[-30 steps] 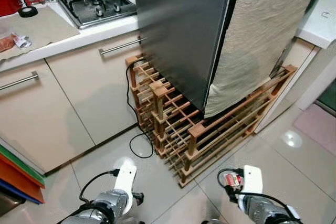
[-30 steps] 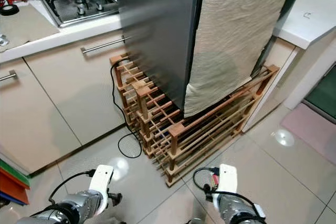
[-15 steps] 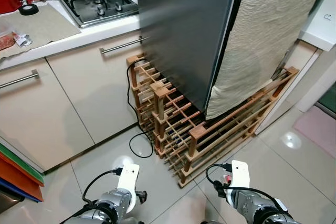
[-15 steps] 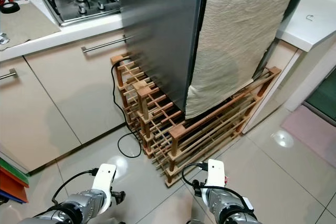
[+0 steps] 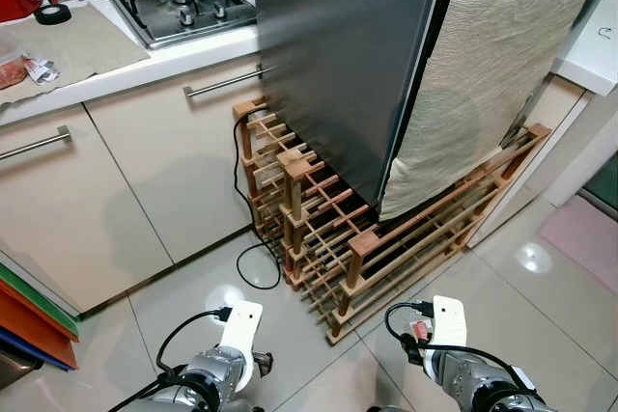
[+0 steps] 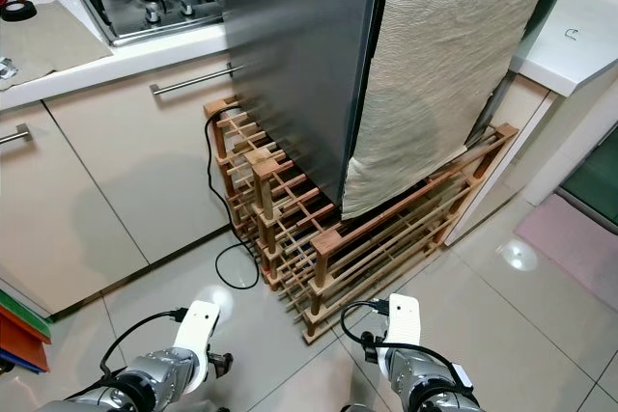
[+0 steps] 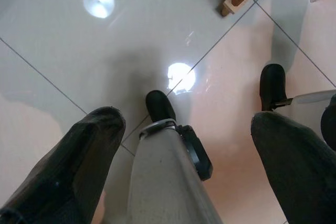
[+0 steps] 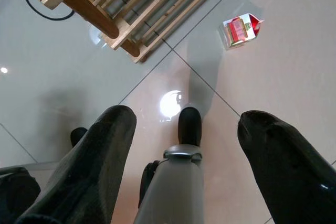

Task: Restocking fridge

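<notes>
The tall dark grey fridge (image 5: 348, 55) stands shut ahead of me, a beige cloth (image 5: 492, 74) hanging over its front. It rests on a low wooden wine rack (image 5: 386, 238). Both silver arms hang low, the left arm (image 5: 237, 335) and the right arm (image 5: 449, 325) over the tiled floor. In the wrist views my left gripper (image 7: 186, 119) and right gripper (image 8: 189, 116) point down at the floor, both open and empty. A small red and white carton (image 8: 240, 30) lies on the tiles near the rack's corner.
Cream cabinets (image 5: 126, 180) with a gas hob (image 5: 179, 7) run along the left. A black cable (image 5: 241, 229) trails on the floor by the rack. Coloured boards (image 5: 29, 325) lean at the far left. A white counter (image 5: 594, 45) and a pink mat (image 5: 584, 229) lie to the right.
The whole view has shifted slightly. My right arm has swung a little leftward; the left has barely moved. Both grippers stay empty.
</notes>
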Controlling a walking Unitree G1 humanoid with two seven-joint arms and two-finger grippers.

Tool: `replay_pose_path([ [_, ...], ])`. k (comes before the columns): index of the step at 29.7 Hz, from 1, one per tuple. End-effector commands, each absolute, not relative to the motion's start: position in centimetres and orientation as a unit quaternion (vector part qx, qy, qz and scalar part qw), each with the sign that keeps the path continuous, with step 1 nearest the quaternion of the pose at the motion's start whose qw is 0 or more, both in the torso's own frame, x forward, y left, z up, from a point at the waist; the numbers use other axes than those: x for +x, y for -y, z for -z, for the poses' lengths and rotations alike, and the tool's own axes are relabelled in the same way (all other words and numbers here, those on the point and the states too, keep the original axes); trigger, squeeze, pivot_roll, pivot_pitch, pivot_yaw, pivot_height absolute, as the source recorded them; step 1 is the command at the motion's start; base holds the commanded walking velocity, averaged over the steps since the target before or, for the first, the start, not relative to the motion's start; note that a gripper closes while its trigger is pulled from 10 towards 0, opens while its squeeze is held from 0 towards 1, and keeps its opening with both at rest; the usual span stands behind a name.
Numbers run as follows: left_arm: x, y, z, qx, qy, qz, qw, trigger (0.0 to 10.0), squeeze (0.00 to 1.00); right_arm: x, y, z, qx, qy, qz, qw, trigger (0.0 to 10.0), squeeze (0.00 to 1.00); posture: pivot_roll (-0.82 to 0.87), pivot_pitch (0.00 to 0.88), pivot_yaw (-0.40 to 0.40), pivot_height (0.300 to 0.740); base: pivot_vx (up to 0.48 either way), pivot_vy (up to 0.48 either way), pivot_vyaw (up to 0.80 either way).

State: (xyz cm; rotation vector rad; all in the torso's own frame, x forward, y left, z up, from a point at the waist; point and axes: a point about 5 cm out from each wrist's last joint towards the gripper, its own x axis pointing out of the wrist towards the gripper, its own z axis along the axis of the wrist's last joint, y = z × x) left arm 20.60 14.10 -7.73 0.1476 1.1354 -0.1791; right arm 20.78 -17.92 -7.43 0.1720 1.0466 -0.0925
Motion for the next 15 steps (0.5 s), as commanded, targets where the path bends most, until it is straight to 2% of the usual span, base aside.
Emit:
replay_pose_path([
  [1, 20.46, -14.03, 7.81, 0.081, -0.533, 0.09, 0.837, 10.0, 0.0, 20.79, 18.29, 7.38, 0.075, -0.503, 0.044, 0.86, 10.0, 0.0, 0.04, 0.012, -0.026, 0.74, 0.0, 0.0, 0.0],
  [15, 20.47, -14.18, 7.8, 0.099, -0.528, 0.103, 0.837, 10.0, 0.0, 20.71, 18.1, 7.44, 0.074, -0.507, 0.037, 0.858, 10.0, 0.0, 0.05, 0.021, -0.024, 0.74, 0.0, 0.0, 0.0],
])
